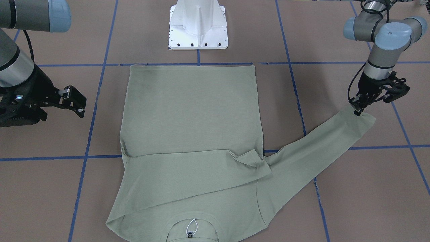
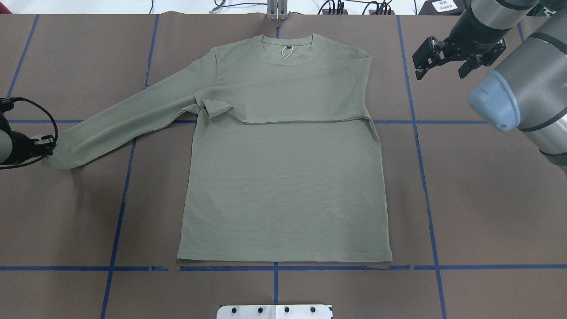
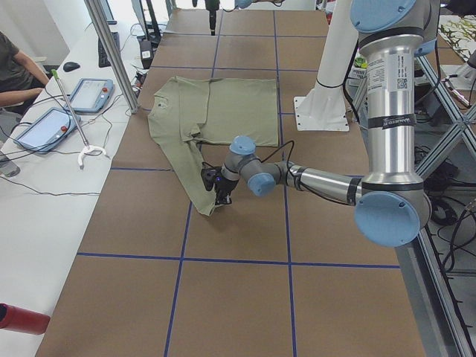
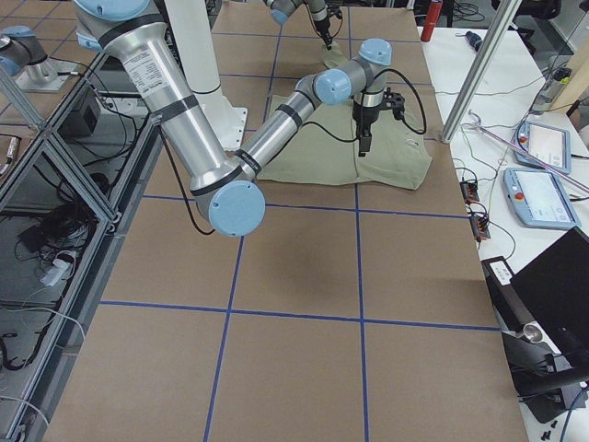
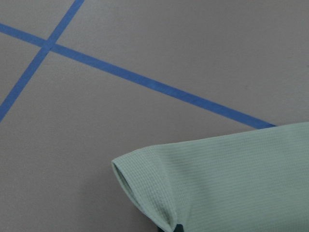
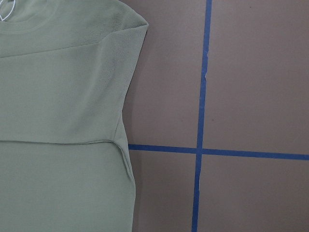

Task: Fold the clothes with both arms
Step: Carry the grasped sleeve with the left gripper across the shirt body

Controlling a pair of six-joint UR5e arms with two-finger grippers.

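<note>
Left fingers (image 1: 358, 107) pinch cuff (image 1: 366, 118) — only wrist view shows its opening.

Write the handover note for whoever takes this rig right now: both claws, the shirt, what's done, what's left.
Left claw: appears shut on the cuff of the outstretched sleeve, low at the table.
Right claw: open and empty, hovering over bare table beside the shirt's shoulder.
Shirt: spread flat, collar away from the robot, hem toward its base.
Done: the folded sleeve on the robot's right side lies across the chest.
Left: probably bring the held sleeve in across the chest, then fold the body.
</note>
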